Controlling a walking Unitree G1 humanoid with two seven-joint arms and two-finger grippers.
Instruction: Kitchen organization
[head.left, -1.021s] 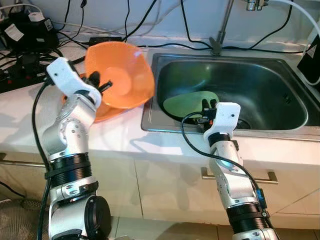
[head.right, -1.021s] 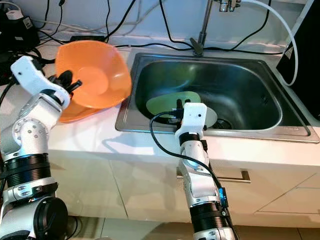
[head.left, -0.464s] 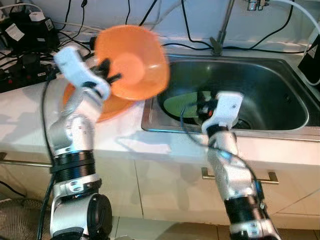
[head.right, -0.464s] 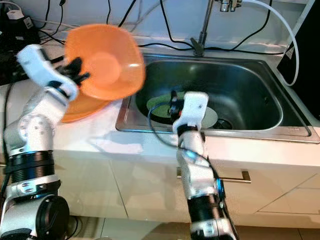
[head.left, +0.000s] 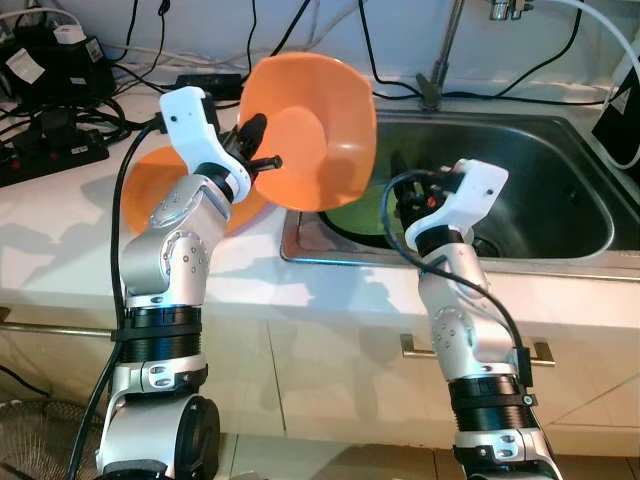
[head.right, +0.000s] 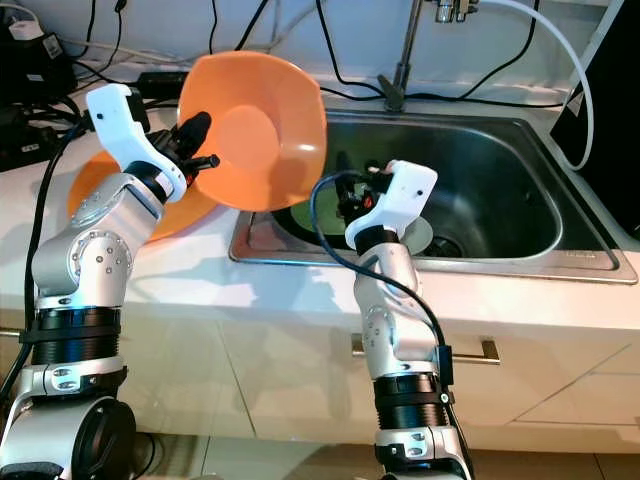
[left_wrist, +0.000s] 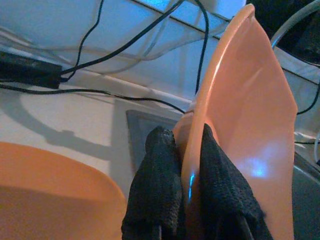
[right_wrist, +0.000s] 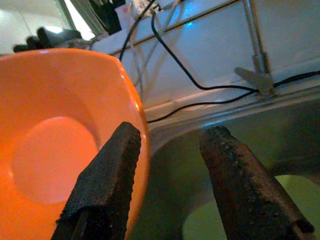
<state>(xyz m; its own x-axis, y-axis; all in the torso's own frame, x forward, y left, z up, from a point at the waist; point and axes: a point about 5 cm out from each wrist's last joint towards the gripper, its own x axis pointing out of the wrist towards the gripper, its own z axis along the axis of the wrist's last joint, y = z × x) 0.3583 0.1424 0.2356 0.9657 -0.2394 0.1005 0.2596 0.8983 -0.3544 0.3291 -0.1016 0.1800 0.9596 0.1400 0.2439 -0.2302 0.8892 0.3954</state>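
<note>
My left gripper is shut on the rim of an orange bowl, held tilted on edge in the air above the left rim of the steel sink. The black fingers pinch that rim. A second orange dish lies on the white counter behind my left arm. A green plate rests in the sink bottom, partly hidden by the bowl. My right gripper is open over the sink's front left, right beside the raised bowl, its fingers apart.
A faucet rises behind the sink. Black cables and power strips crowd the counter's back left. A dark object stands at the sink's right edge. Cabinet fronts with a handle lie below.
My left gripper has lifted the orange bowl off the dish on the counter and carried it right, over the sink's edge. My right gripper has risen and turned toward the bowl.
</note>
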